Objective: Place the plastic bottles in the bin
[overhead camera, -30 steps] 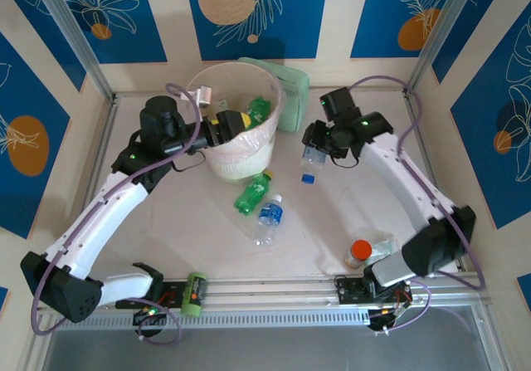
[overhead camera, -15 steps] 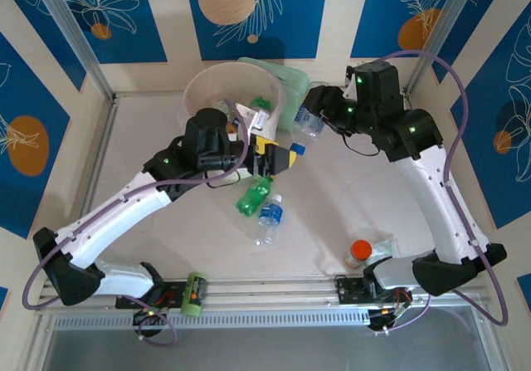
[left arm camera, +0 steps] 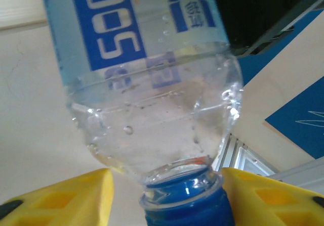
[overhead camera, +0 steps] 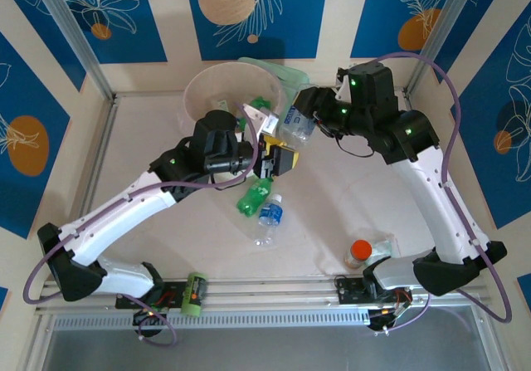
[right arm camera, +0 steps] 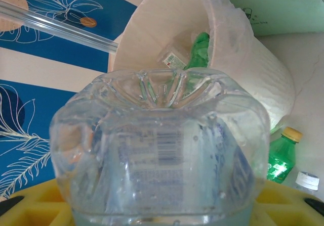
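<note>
A clear plastic bottle point(overhead camera: 297, 127) with a blue label hangs cap-down beside the bin's rim, and my right gripper point(overhead camera: 305, 122) is shut on its body. In the right wrist view its ribbed base point(right arm camera: 162, 135) points toward the bin's mouth. My left gripper point(overhead camera: 280, 157) sits just under it, open. Its yellow fingers point(left arm camera: 61, 198) flank the blue cap point(left arm camera: 185, 203), with a gap showing on the left side. The bin point(overhead camera: 217, 79), white with a pinkish liner, stands upright and holds a green bottle point(right arm camera: 200, 51). A green bottle point(overhead camera: 253, 195) and a clear bottle point(overhead camera: 267, 217) lie on the table.
A pale green flat box point(overhead camera: 292, 75) stands behind the bin. A clear container with an orange cap point(overhead camera: 362, 252) lies near the right arm's base. A green roll point(overhead camera: 193, 294) sits on the front rail. Walls with metal posts close in the back and sides.
My left gripper left the bin, swung right under the held bottle, and its jaws narrowed around the cap. The right arm raised the bottle toward the bin. The bin has not moved.
</note>
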You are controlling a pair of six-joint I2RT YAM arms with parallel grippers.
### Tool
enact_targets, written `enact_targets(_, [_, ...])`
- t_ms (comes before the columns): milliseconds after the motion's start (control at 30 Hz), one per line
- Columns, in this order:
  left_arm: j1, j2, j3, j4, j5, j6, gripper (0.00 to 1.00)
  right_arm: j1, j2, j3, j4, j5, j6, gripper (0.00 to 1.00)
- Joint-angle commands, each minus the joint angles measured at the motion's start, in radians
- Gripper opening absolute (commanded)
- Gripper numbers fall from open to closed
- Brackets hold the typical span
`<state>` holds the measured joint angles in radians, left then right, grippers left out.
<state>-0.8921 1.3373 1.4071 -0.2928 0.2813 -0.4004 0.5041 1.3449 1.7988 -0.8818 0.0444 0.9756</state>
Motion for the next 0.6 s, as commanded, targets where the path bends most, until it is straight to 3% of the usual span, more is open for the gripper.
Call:
enact_targets(0, [-0.008, 0.008, 0.032, 0.005, -0.014, 0.018, 0.49, 0.012, -0.01, 0.006, 0.02, -0.02, 0.022, 0.53])
enact_targets(100, [-0.008, 0.006, 0.032, 0.004, -0.022, 0.021, 0.38, 0.014, -0.014, -0.001, 0.018, -0.011, 0.023, 0.53])
enact_targets(300, [-0.007, 0.004, 0.038, -0.03, -0.088, 0.025, 0.26, 0.013, -0.028, -0.006, 0.018, 0.004, 0.025, 0.56])
enact_targets(433, [-0.007, -0.002, 0.05, -0.051, -0.137, 0.017, 0.25, -0.001, -0.037, -0.006, 0.0, 0.027, 0.028, 0.85])
enact_targets(567, [-0.002, 0.003, 0.128, -0.151, -0.241, -0.003, 0.25, -0.039, -0.068, -0.005, -0.021, 0.062, 0.021, 0.91])
